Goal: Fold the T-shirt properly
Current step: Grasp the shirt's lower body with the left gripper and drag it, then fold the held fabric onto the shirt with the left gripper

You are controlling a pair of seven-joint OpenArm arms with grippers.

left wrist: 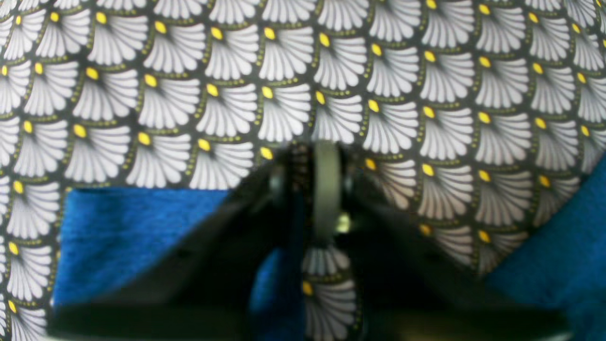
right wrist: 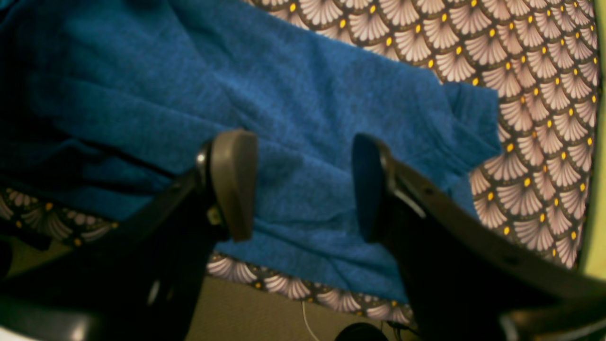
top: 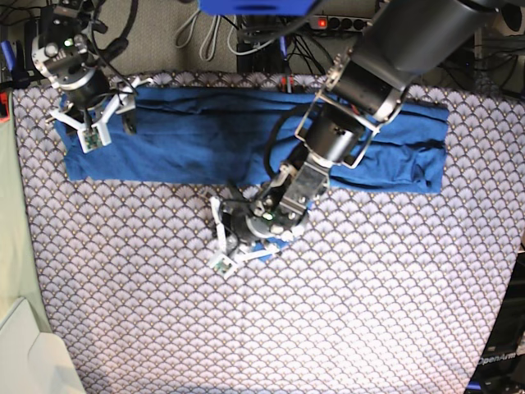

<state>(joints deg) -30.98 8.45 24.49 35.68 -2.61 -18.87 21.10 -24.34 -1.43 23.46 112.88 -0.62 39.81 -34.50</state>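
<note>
The blue T-shirt (top: 189, 135) lies spread in a long band across the far side of the patterned tablecloth (top: 344, 312). My left gripper (top: 238, 242) is low over the cloth, in front of the shirt's middle, with a small piece of blue fabric (top: 276, 241) beside it. In the left wrist view its jaws (left wrist: 307, 189) are nearly shut, with the tablecloth showing between them. My right gripper (top: 90, 123) hovers over the shirt's left end. It is open, and the blue fabric (right wrist: 303, 118) shows between its fingers (right wrist: 232, 184).
The tablecloth's left edge meets a pale green surface (top: 15, 246), with a white object (top: 33, 361) at the bottom left. Cables and a power strip (top: 328, 23) run behind the table. The right wrist view shows the table edge and the floor (right wrist: 255, 312) below it.
</note>
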